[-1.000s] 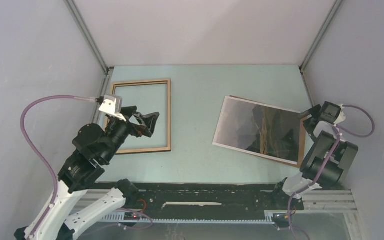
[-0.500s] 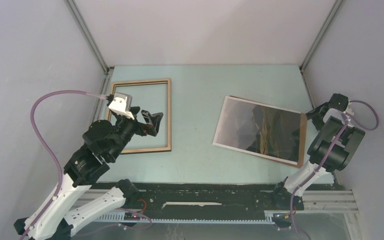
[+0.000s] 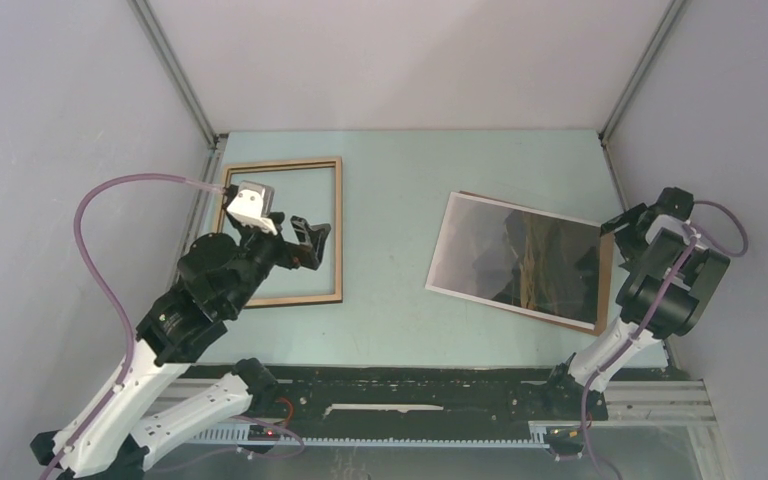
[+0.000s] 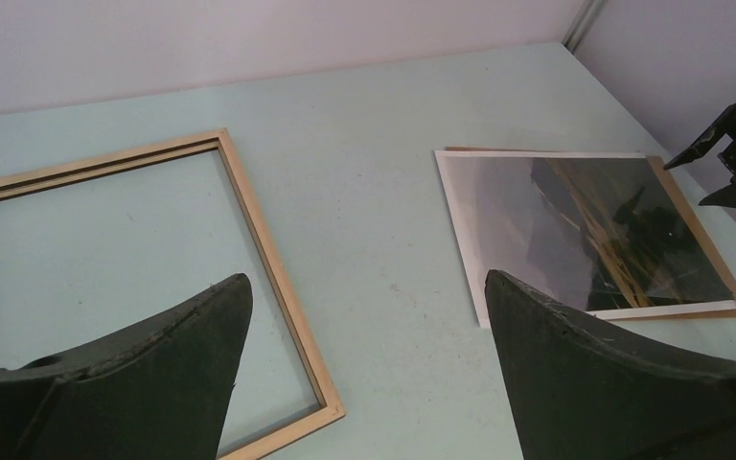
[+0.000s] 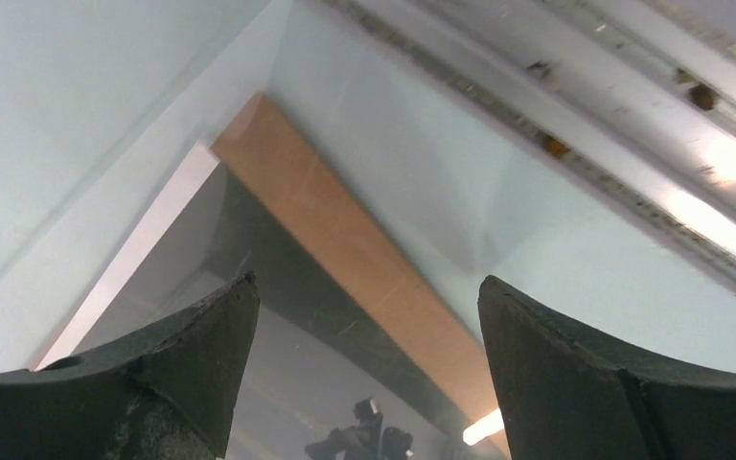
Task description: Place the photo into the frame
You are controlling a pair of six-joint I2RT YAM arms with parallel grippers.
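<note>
Hanging right fingers, spread apart, just past the right edge of the photo; left fingers, apart too, hovering over the frame.

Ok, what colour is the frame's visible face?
Light tan wood on the frame, clearest from the left wrist.

One frame, one photo, one brown backing board — plus two grippers, left gripper and right gripper.

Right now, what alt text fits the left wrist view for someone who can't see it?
A thin light tan wooden picture frame lies empty on a pale green table, left of a glossy dark mountain photo resting on a brown backing board. The camera's own black jaws stand open in front.
</note>
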